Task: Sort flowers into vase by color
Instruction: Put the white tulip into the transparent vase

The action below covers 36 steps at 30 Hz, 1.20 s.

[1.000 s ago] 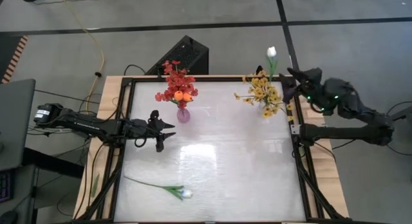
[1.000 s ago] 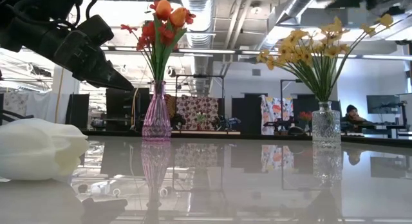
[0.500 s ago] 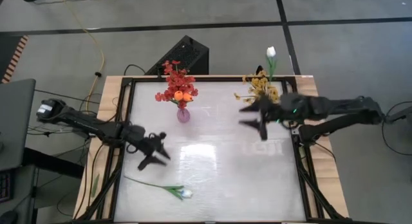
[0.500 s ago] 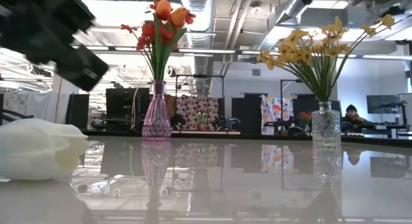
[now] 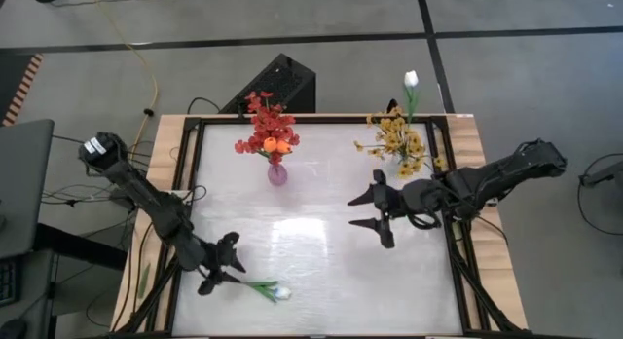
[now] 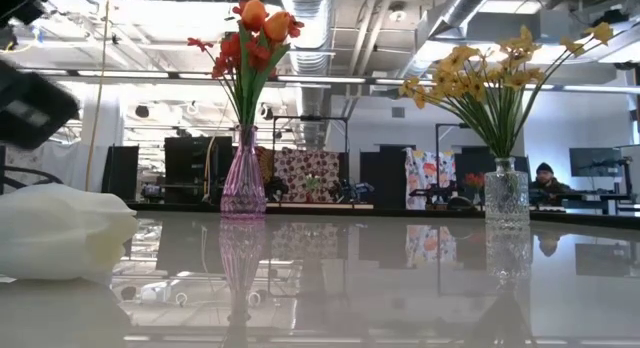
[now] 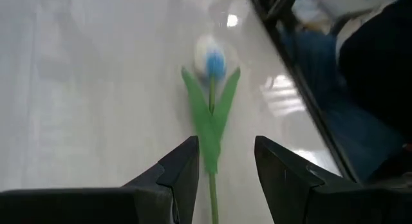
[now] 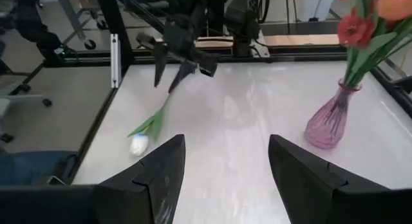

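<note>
A white tulip [image 5: 255, 286] lies flat on the table near the near-left corner, with its blossom [image 6: 60, 233] toward the right. My left gripper [image 5: 224, 265] is open just over its green stem [image 7: 211, 130], one finger on each side and apart from it. My right gripper [image 5: 372, 212] is open above the table's middle right and holds nothing. A pink vase [image 5: 277, 173] holds red sprays and orange tulips [image 5: 270, 136]. A clear vase [image 5: 407, 166] holds yellow sprays [image 5: 397, 142].
Both vases stand along the far edge, the pink one [image 6: 243, 178] far left of centre and the clear one [image 6: 506, 193] at the far right. A dark frame [image 5: 458, 251] borders the table. There is open table surface between the two grippers. People and equipment show in the room behind.
My left gripper has swung from beside the pink vase toward the near edge and come down over the lying tulip's stem. My right gripper has moved from the clear vase at the far right toward the table's middle, turning its fingers to point leftward. The flowers have stayed put.
</note>
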### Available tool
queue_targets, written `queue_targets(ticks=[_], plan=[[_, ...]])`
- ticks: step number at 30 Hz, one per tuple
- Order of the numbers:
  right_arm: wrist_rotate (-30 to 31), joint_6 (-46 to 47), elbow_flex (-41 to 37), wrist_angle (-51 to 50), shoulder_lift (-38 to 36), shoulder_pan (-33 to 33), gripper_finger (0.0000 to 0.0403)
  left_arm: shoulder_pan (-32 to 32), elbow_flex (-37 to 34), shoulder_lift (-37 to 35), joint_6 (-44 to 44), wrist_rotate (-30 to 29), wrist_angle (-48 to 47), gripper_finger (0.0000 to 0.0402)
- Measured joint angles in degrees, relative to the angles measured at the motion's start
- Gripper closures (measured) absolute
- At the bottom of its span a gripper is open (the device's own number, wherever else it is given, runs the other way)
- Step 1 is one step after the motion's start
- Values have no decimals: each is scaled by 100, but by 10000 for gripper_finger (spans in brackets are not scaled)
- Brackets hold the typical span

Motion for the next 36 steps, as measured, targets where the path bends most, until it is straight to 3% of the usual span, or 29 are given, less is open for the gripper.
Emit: queue_targets(ticks=[13,19,25,29,36], plan=[[319,114,0,-64,-9,414,154,-112,495,1836,-267,206,-8,262],[323,-29,0,-105,-9,428,154,-112,770,2435,193,215,-61,283],[321,1,0,-200,-9,491,154,-96,1120,2428,508,-83,-885,388],[323,106,0,-447,-11,649,154,49,1356,2185,1100,-459,-1300,396],[320,619,0,-842,-9,1151,154,590,1771,1374,2771,-1905,-1123,399]])
